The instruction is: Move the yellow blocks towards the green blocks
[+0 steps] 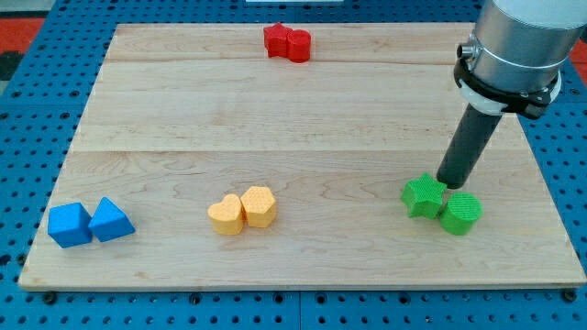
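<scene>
My tip [450, 186] sat low at the view's right, planted right behind the green pair, touching or all but touching the green star-shaped block [423, 195] on its upper right edge. There was no gripper on this arm, only the straight dark rod [468, 147] coming down from the grey metal wrist housing [514, 46], so nothing was clenched or released and nothing was grasped.

Just to the right of the star sat the green cylinder-shaped block [460, 214], the two touching each other. Over at the view's bottom centre lay the yellow pair: a yellow heart-shaped block [226, 215] and, pressed against its right side, a yellow hexagonal block [260, 205]. They were well apart from the greens, with bare wood between.

At the bottom left corner rested two blue blocks, a blue cube-like block [70, 225] and a blue triangular block [111, 220], side by side. Up at the view's top, near the far edge, two red blocks [287, 42] were huddled together, their shapes hard to make out. All of it lay on the pale wooden tabletop [303, 110], which sat on a blue perforated base [37, 92].
</scene>
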You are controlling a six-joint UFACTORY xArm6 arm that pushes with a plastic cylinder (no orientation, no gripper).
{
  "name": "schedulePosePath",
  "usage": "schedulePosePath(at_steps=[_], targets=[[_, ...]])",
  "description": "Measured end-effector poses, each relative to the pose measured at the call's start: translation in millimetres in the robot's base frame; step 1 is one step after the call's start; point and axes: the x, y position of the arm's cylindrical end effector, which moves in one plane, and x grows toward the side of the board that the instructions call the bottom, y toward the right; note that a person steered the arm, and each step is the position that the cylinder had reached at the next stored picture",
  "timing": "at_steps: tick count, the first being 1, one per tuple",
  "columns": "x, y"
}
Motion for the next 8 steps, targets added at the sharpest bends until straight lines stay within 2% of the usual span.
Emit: schedulePosePath(at_steps=[2,4,6,7,8], targets=[[4.0,-3.4],[-23.1,-52.2],[-31.6,-272.4],[-6.0,-312.4],[4.6,-292.7]])
